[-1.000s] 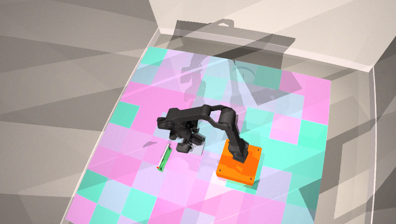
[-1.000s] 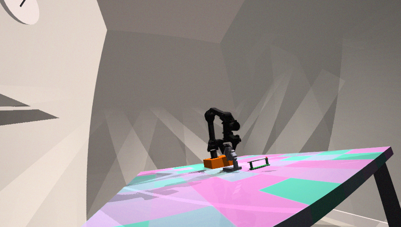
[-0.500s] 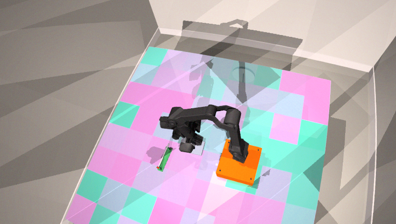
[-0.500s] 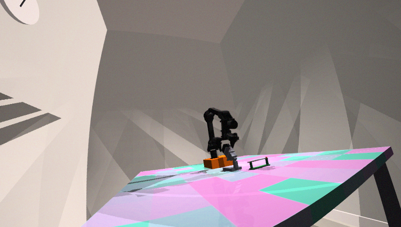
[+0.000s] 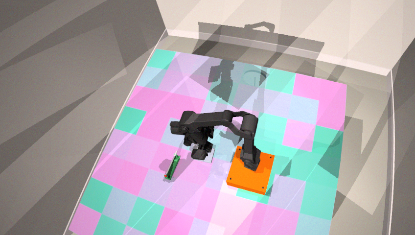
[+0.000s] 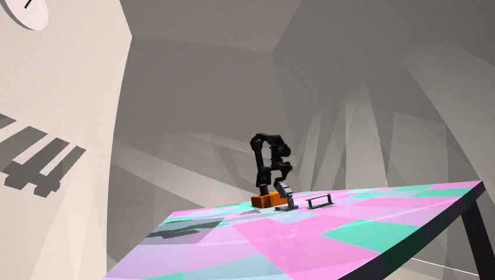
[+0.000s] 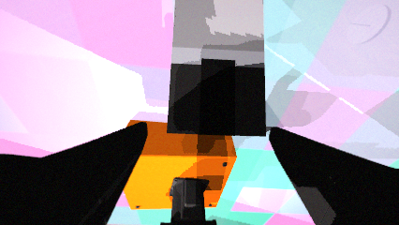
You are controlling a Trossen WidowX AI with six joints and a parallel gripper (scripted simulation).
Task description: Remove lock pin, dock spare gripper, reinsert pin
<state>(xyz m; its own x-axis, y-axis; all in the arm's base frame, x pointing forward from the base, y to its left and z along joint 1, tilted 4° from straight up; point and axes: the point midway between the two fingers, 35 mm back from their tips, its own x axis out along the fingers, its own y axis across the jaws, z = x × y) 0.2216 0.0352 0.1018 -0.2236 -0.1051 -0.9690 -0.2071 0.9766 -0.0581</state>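
1. Nearest the wrist camera, the gripper's (image 5: 200, 142) (image 6: 278, 173) (image 7: 208, 128) fingers stand wide apart, one at each side of the wrist view, with nothing held between them.
2. Just beyond them is the spare gripper (image 5: 199, 154) (image 6: 284, 189) (image 7: 209, 130), grey with a dark end. It leans at a tilt in the exterior view, its dark end up toward the arm's fingers. Whether they touch it, I cannot tell.
3. Under it is the grey mount (image 5: 208, 157) (image 6: 286, 208), its flat plate on the checkered surface (image 5: 122, 177) (image 6: 215, 258). The spare gripper rises from the mount; how fully it is seated in the socket cannot be made out.
4. Near the mount, apart from it, stands a green rack (image 5: 173, 171) (image 6: 320, 206) with two end posts. The lock pin (image 5: 170, 164) (image 6: 316, 198), a thin rod with a red end, lies across the posts, outside the socket.
5. On the mount's other side, the black arm (image 5: 209, 118) (image 6: 259, 157) rises from its orange base (image 5: 247, 181) (image 6: 261, 202) (image 7: 159, 180) and bends over toward the spare gripper.
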